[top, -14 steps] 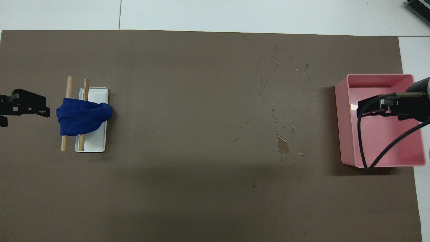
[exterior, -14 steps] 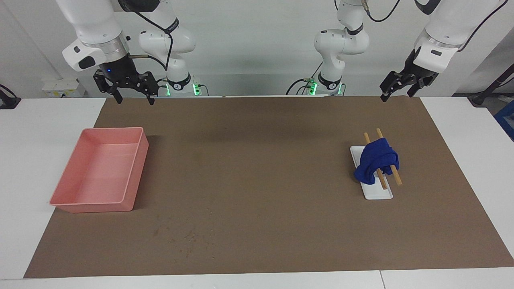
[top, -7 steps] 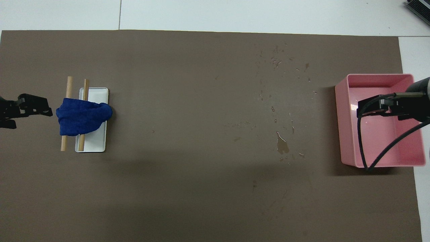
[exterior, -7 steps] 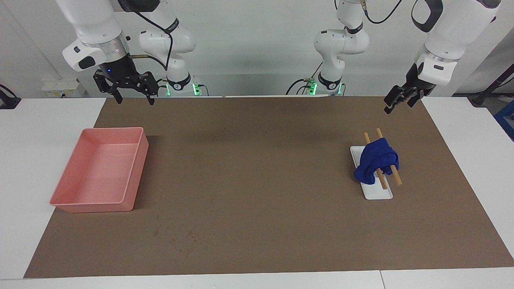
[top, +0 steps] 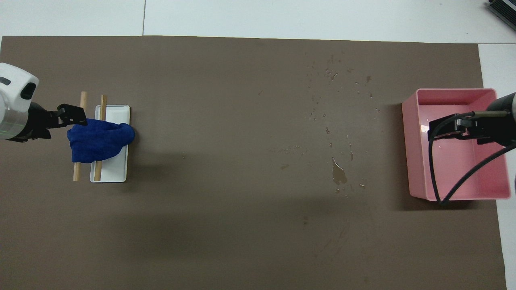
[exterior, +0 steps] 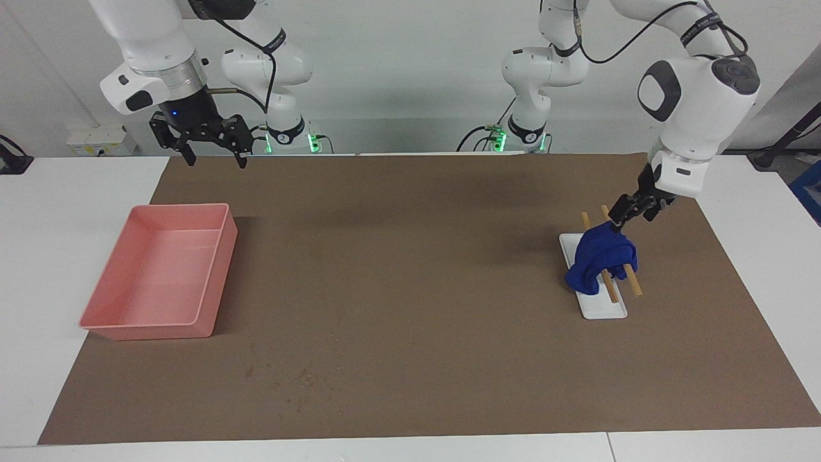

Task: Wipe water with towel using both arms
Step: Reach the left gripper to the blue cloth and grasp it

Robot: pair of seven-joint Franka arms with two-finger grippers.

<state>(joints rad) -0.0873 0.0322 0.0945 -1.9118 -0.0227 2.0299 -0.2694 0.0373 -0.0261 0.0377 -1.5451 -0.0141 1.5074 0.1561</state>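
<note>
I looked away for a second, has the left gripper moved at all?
Yes. The left gripper has come down but is still well above the towel draped on the wooden rods.

A mat (exterior: 410, 289) covers the table, with a tray (exterior: 122, 321) at the right arm's end and a small dish (exterior: 606, 309) at the left arm's end, well apart. Two wooden rods (exterior: 634, 283) lie side by side, one across the dish and one just beside it, and the towel (exterior: 600, 256) drapes over both. Water drops (top: 338, 174) dot the mat between dish and tray, closer to the tray
</note>
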